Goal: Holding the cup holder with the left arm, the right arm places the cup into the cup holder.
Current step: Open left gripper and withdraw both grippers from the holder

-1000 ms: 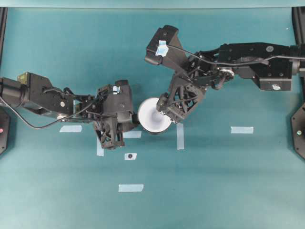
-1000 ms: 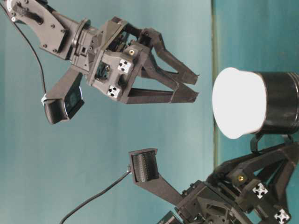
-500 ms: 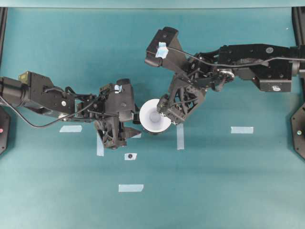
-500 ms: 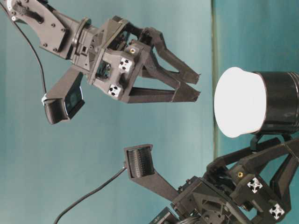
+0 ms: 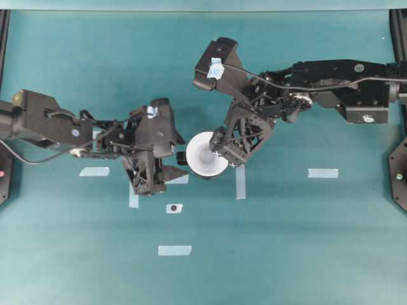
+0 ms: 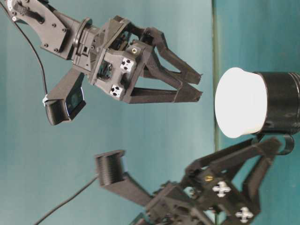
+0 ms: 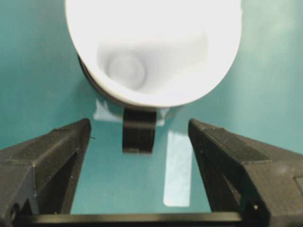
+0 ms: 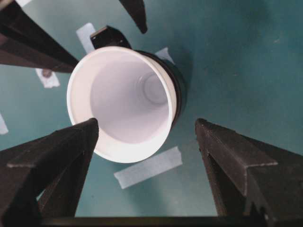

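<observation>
The white cup sits inside the black cup holder, with its wide rim sticking out. The holder stands on the teal table, and its side tab points toward my left gripper. My left gripper is open. Its fingers flank the tab without touching it, with the tips alongside it. My right gripper is open and empty, held above the cup's right rim. In the right wrist view the cup shows between its fingers.
Pale tape strips lie on the table at the left, at the right, toward the front and beside the holder. A small marked tape patch lies in front of the left gripper.
My left gripper has opened off the holder's tab, and its arm has shifted slightly. My right gripper stays open above the cup. The cup and holder have not moved.
</observation>
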Controlling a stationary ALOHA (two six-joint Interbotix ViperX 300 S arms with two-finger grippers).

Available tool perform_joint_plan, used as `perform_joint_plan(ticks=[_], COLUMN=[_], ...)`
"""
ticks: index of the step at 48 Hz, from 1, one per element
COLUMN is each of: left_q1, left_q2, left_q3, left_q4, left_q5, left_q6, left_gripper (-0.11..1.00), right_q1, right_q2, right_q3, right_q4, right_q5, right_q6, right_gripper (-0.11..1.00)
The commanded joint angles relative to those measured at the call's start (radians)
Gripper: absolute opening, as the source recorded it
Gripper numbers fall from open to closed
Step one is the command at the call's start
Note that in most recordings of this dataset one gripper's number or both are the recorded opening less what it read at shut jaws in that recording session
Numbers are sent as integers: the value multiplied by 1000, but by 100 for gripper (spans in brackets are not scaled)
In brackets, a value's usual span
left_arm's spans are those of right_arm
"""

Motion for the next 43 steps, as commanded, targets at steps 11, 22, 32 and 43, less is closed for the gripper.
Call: perform_joint_plan(ticks=[11,22,32,43], left_q1=[-3,-3,-3,-8], left_q2=[-89,-124,-143,-160], left_q3=[9,15,26,28], left_q4=[2,2,2,2], left_q5=[3,58,69,69], left_q6=[0,0,-2,-3], left_gripper=[87,87,86,86], right_q1=[15,23,23,23], right_q2=[-74,-110,-160,-225], right_q3=[-5,14,48,75], right_q4=[2,2,-2,-3], right_q5=[-8,-9,-9,-29], right_q6=[-3,-5,-28,-29], right_gripper=[88,88,87,87])
